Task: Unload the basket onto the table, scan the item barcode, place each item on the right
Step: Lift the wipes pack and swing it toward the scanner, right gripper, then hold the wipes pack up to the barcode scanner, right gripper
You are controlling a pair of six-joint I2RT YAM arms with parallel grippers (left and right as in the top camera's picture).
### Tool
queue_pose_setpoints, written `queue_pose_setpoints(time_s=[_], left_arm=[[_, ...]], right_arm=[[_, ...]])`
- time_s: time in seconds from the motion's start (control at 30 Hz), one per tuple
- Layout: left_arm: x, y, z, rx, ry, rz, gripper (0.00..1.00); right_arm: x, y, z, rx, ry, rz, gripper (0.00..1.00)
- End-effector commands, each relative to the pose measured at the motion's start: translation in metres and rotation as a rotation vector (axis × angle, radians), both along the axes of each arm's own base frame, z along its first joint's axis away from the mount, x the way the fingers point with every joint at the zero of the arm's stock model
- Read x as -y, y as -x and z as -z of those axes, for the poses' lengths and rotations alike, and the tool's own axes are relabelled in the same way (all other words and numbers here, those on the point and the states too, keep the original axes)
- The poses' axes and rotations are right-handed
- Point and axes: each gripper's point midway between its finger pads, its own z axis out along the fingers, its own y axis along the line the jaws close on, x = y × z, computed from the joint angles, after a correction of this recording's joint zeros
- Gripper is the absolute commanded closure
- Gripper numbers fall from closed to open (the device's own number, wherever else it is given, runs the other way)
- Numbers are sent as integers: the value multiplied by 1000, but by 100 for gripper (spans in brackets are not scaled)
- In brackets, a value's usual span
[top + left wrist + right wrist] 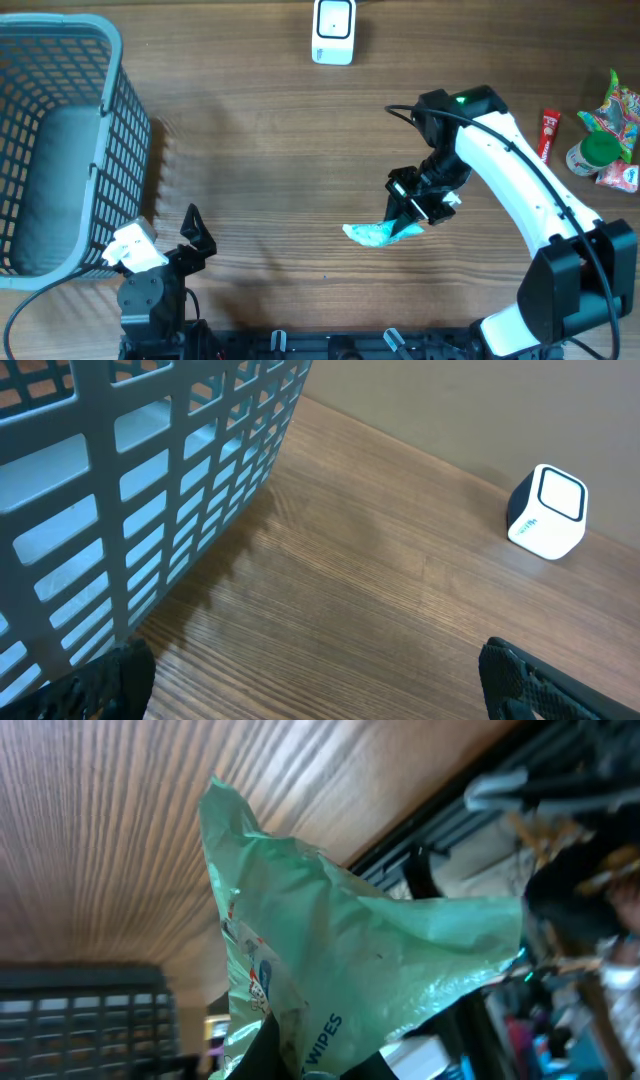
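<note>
From above, the right hand (403, 224) is pinched shut on one edge of the single crumpled pale-green plastic wipes packet (370, 234). The packet juts out past the fingertips, well below and slightly right of the one white cube-shaped barcode scanner (333, 30) on the wooden tabletop (270, 150). One grey plastic lattice basket (108, 120) stands far left of the scanner, with the left hand (180, 245) below it. One red tube (549, 135) and one green-capped bottle (596, 152) lie far right. In the left wrist view, the left hand's fingers (530, 680) are spread wide around nothing, the basket left of the scanner. In the right wrist view, the packet, printed "WIPES", fills the frame above dark fingers (268, 1045) nipping its lower edge.
</note>
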Motion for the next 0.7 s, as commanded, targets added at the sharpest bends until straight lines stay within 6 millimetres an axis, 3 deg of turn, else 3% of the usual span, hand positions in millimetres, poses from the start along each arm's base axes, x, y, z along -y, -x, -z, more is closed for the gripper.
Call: queue_pose_setpoints(time_s=[0.0, 0.1, 0.17, 0.23, 0.27, 0.3, 0.37, 0.43, 0.53, 0.6, 0.67], left_arm=[[0, 0, -1, 9, 8, 1, 0], [0, 0, -1, 9, 8, 1, 0], [0, 0, -1, 9, 8, 1, 0], [0, 0, -1, 9, 8, 1, 0], [0, 0, -1, 9, 8, 1, 0], [0, 0, -1, 9, 8, 1, 0], [0, 0, -1, 9, 8, 1, 0], [0, 0, -1, 9, 8, 1, 0], [0, 0, -1, 9, 8, 1, 0], [0, 0, -1, 9, 8, 1, 0], [0, 0, -1, 9, 8, 1, 0]], right_arm=[[-13, 0, -12, -107, -13, 150, 96], [-18, -12, -9, -54, -47, 154, 96], [-24, -32, -3, 73, -102, 119, 96], [-41, -92, 2, 496, -257, -64, 96], [-51, -139, -3, 793, -292, -161, 96], [-50, -179, -7, 965, -207, -138, 96], [-43, -224, -19, 1149, -66, -51, 95], [-35, -285, -62, 1482, 132, 67, 95], [-25, -320, -93, 1692, 306, 219, 95], [-34, -343, -90, 1777, 285, 270, 95], [-41, -368, -75, 1859, 276, 340, 96]])
